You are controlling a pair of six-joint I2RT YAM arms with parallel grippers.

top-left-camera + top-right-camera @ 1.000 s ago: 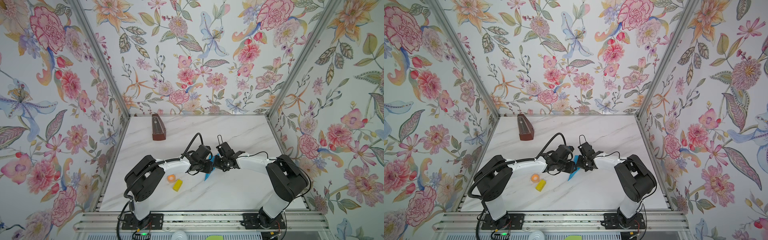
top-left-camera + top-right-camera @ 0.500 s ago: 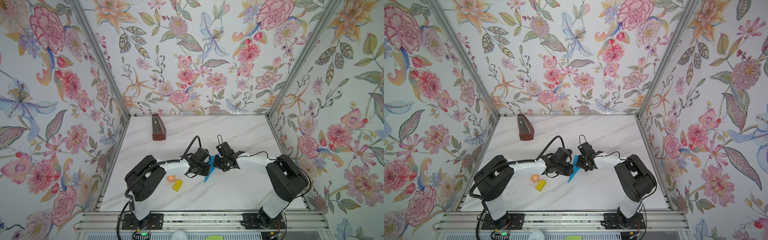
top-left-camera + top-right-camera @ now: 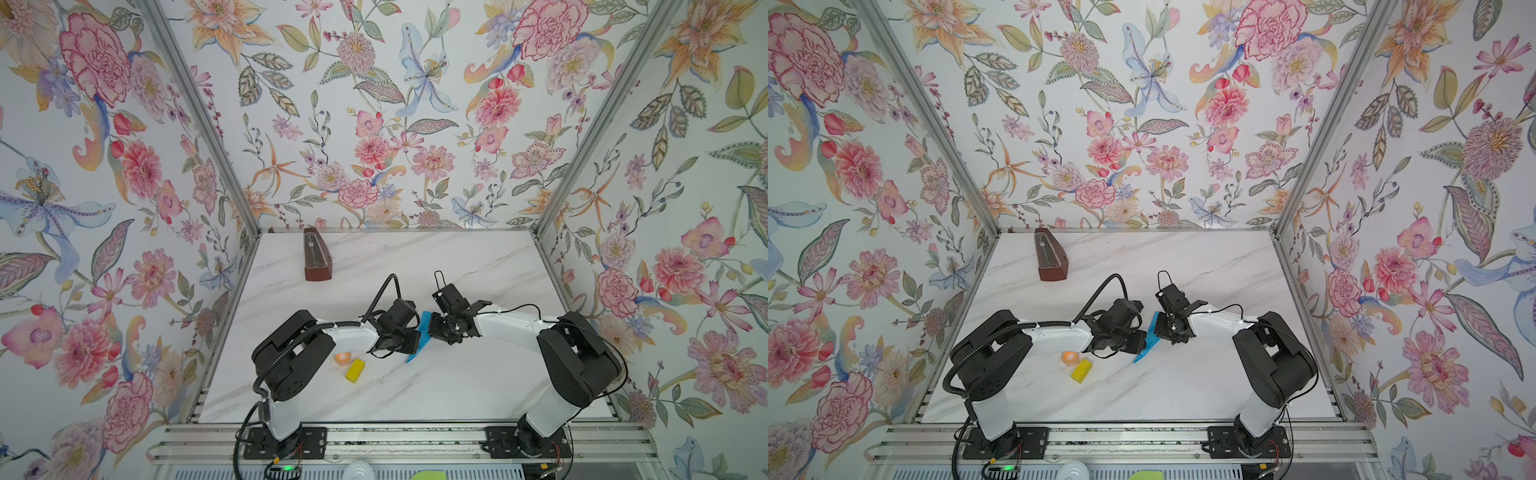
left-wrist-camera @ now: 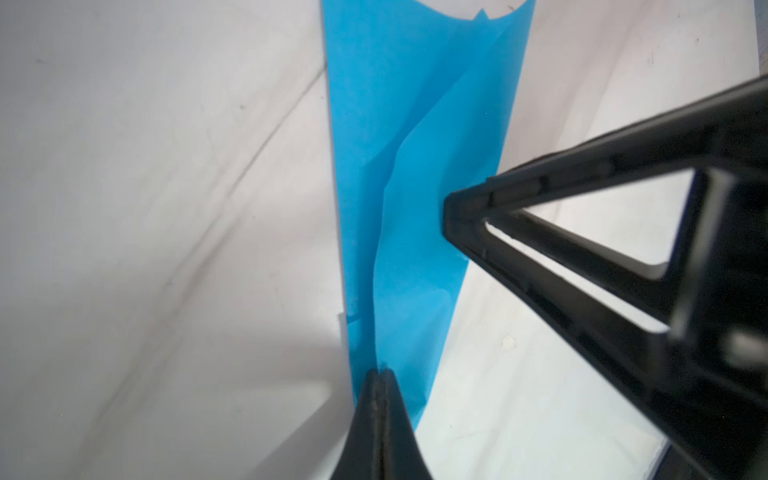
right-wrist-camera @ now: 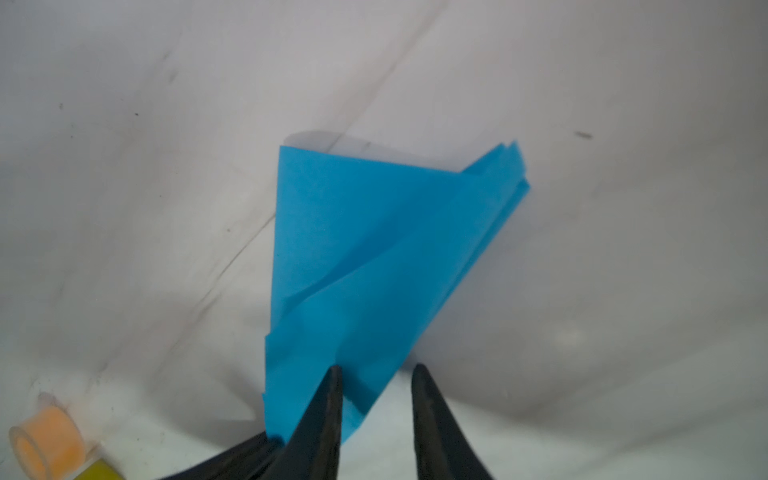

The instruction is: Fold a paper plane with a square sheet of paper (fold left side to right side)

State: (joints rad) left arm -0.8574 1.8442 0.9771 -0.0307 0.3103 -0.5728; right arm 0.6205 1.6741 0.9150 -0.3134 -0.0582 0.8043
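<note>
The square sheet of paper (image 3: 419,341) (image 3: 1148,343) is bright blue and folded into a narrow pointed dart with layered creases, the paper plane shape. It lies mid-table between both grippers, its point toward the front. My left gripper (image 3: 417,337) (image 4: 380,374) is shut on one long edge of the paper (image 4: 415,166). My right gripper (image 3: 430,329) (image 5: 376,370) stands open at the opposite edge. One of its fingers (image 5: 328,399) overlaps the paper (image 5: 374,257), and nothing is clamped between them.
A brown wooden metronome (image 3: 317,257) stands at the back left. A small yellow block (image 3: 355,370) and an orange tape roll (image 3: 343,358) lie beside the left arm, near the front. Flowered walls close in the marble table (image 3: 457,386) on three sides.
The left jaws have closed onto the paper's edge. The right jaws have parted and let go. The paper's pointed end now shows toward the front.
</note>
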